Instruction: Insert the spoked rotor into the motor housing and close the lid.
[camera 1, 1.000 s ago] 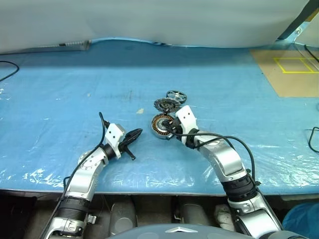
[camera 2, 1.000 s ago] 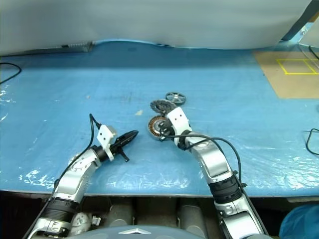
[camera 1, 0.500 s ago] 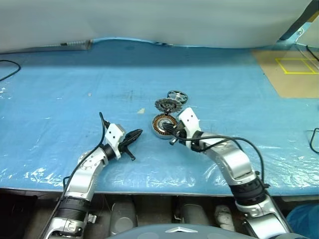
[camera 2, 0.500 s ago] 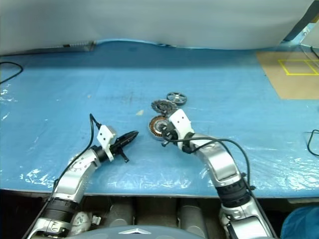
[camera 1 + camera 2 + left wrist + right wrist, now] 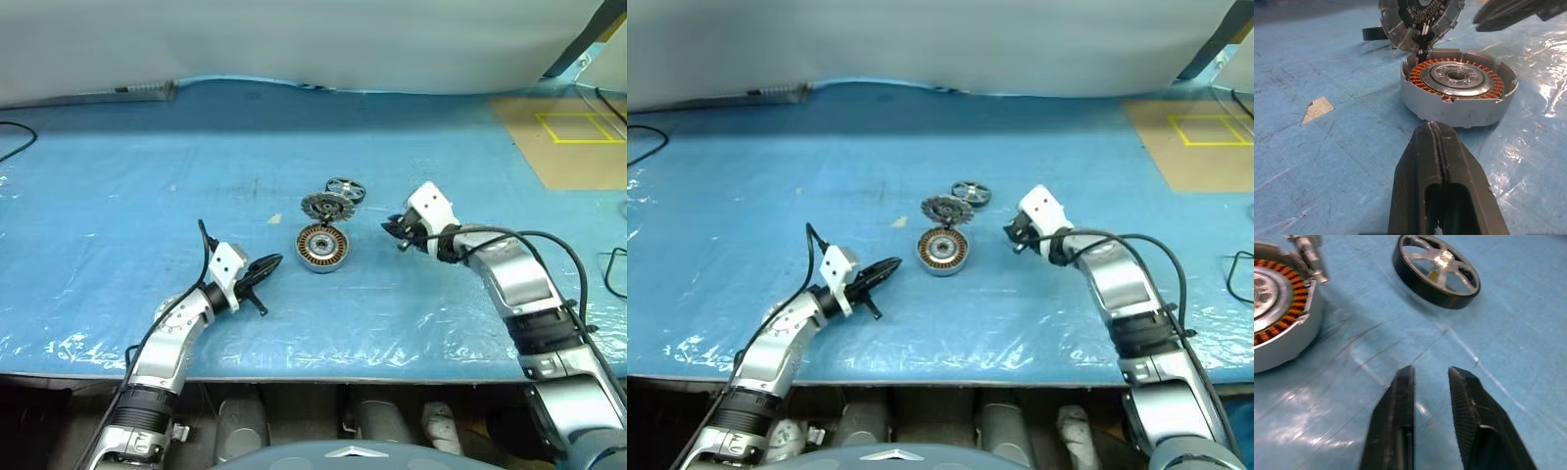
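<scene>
Open motor housing on the blue counter

Right claw slightly parted beside it (empty); left claw clenched; spoked rotor lies apart beyond the raised lid.

We count one short round silver-grey metal motor housing with copper windings, one finned silver-grey lid disc, one small dark spoked rotor wheel, and two black two-fingered grippers: left, right.
</scene>
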